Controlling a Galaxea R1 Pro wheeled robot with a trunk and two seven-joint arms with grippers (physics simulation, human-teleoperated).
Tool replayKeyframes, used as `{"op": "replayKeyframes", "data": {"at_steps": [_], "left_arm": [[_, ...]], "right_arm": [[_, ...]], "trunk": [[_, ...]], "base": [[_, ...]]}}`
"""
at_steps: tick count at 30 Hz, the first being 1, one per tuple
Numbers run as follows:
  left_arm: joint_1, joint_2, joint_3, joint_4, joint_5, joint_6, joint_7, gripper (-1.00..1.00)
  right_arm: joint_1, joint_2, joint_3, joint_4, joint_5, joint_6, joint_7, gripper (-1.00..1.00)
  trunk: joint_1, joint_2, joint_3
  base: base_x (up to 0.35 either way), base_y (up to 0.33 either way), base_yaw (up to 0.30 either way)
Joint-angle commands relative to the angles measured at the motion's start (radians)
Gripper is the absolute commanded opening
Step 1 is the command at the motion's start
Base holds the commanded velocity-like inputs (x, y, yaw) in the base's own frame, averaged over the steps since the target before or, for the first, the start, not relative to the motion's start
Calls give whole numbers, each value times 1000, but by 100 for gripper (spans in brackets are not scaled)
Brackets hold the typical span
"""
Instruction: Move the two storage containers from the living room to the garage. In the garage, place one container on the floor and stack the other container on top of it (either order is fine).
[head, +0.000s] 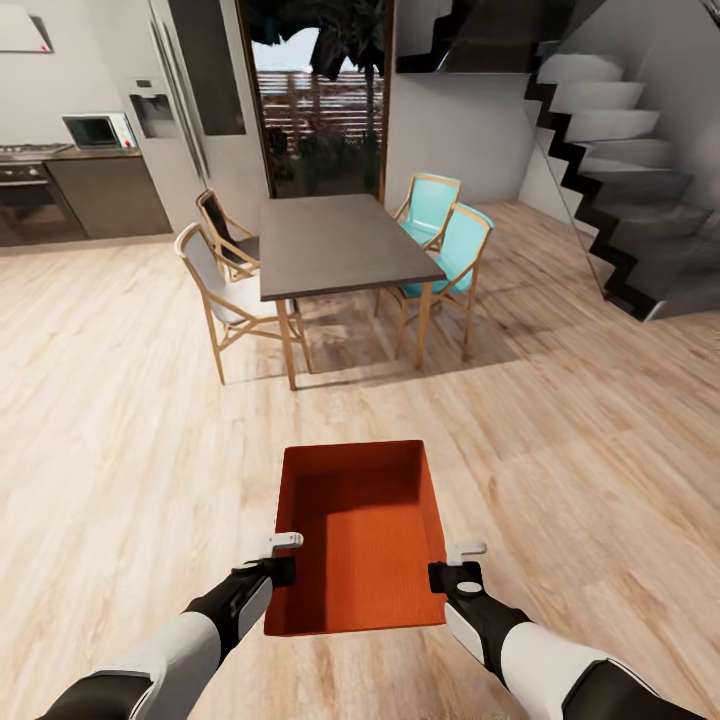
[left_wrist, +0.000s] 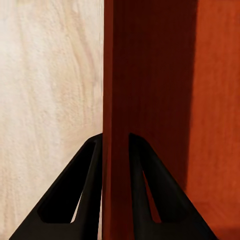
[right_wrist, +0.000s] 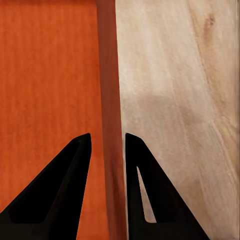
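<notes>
Orange-red ribbed plastic open-top bin carried above light wood-plank floor.
Left gripper and right gripper each clamp a bin side wall; grey dining table stands beyond the bin.

Count from my head camera: one orange-red rectangular open-top plastic bin. Two of my black grippers on it, left one and right one, one per long wall. Two black fingers each in my wrist cameras, e.g. and.

Furniture: one dark grey rectangular dining table on wooden legs. Four wooden-framed chairs total: two with turquoise seats, one white-backed, one black-backed. One white microwave. One dark built-in oven. One black-edged grey zigzag staircase.
</notes>
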Motion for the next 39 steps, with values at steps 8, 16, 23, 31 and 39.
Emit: {"op": "replayKeyframes", "data": {"at_steps": [8,16,23,31,39], "left_arm": [[1,11,-5,0,-5,8,12,-100],[1,10,-5,0,-5,8,12,-100],[1,11,-5,0,-5,8,12,-100],[1,11,-5,0,-5,8,12,-100],[1,11,-5,0,-5,8,12,-100]], "right_arm": [[-2,0,-34,-1,7,-8,-13,-100],[-2,0,-34,-1,7,-8,-13,-100],[-2,0,-34,-1,7,-8,-14,-100],[-2,0,-34,-1,7,-8,-13,-100],[-2,0,-34,-1,7,-8,-13,-100]], "trunk": [[0,0,-1],[0,0,-1],[0,0,-1],[0,0,-1],[0,0,-1]], "base": [[0,0,-247],[0,0,-247],[0,0,-247],[0,0,-247],[0,0,-247]]}}
